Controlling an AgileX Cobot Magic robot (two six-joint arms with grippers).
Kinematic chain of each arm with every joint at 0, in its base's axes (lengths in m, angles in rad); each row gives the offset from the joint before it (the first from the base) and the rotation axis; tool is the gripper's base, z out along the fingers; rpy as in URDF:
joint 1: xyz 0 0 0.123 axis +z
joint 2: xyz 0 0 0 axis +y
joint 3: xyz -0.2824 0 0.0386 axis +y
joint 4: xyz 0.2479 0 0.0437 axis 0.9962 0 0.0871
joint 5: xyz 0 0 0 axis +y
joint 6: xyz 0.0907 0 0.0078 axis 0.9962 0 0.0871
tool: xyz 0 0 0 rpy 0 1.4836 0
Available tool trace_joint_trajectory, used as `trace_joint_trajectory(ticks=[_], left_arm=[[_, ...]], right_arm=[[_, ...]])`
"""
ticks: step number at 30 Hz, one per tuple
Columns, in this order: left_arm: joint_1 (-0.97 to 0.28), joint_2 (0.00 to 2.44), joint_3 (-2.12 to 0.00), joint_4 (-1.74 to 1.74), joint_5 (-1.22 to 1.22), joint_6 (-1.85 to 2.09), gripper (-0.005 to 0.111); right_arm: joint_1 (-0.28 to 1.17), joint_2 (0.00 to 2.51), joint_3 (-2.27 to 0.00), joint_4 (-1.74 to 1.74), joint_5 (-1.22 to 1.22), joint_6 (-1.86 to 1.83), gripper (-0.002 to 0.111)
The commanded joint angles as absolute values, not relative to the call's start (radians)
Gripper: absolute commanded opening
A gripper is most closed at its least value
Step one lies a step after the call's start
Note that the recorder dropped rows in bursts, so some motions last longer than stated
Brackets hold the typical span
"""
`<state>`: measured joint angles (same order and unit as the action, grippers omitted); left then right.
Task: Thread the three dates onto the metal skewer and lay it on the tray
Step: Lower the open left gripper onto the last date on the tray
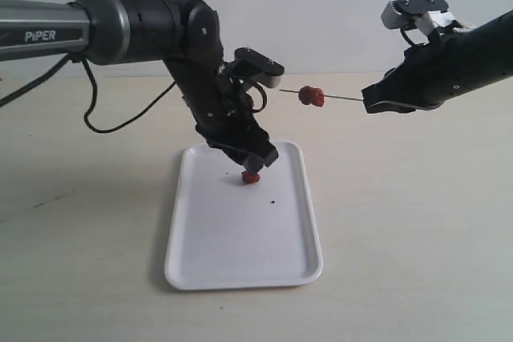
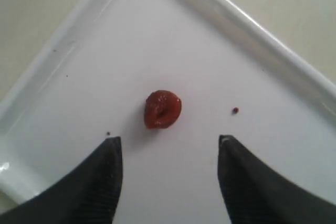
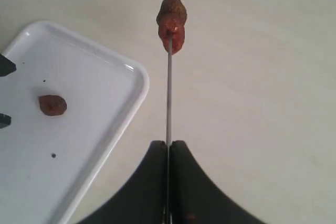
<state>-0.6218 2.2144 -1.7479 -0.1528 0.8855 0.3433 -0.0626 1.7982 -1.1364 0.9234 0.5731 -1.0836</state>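
The white tray (image 1: 240, 270) lies in the middle of the table. One loose date (image 1: 251, 176) rests on its far part, also seen as a red-brown lump (image 2: 163, 109) and from the other arm (image 3: 52, 105). My left gripper (image 1: 253, 162) hangs open just above that date, its fingers (image 2: 100, 177) wide apart and the date ahead of the tips (image 2: 169, 140). My right gripper (image 1: 370, 102) is shut on the metal skewer (image 3: 169, 98), held level above the table beyond the tray. Two dates (image 3: 171, 24) sit pressed together near the skewer's far tip (image 1: 311, 96).
A tiny dark speck (image 1: 275, 199) lies on the tray; a small crumb (image 2: 235, 110) shows beside the loose date. The left arm's black cable (image 1: 120, 122) loops over the table behind the tray. Bare beige tabletop (image 1: 417, 222) surrounds the tray.
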Motion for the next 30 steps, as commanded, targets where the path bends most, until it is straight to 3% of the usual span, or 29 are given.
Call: trace_joint_trajectory(ticks=[1, 9, 30], left_arm=[[-0.641, 2.245, -1.747, -0.117, 0.800, 0.207, 0.054], [-0.641, 2.279, -1.747, -0.017, 0.783, -0.123, 0.054], [-0.688, 2.304, -1.747, 0.052, 0.768, -0.418, 0.054]], right_arm=[[-0.066, 1.789, -1.133, 0.921, 0.587, -1.079, 0.000], [-0.066, 1.789, -1.133, 0.931, 0.588, -1.079, 0.000], [-0.066, 1.789, -1.133, 0.941, 0.607, -1.075, 0.000]])
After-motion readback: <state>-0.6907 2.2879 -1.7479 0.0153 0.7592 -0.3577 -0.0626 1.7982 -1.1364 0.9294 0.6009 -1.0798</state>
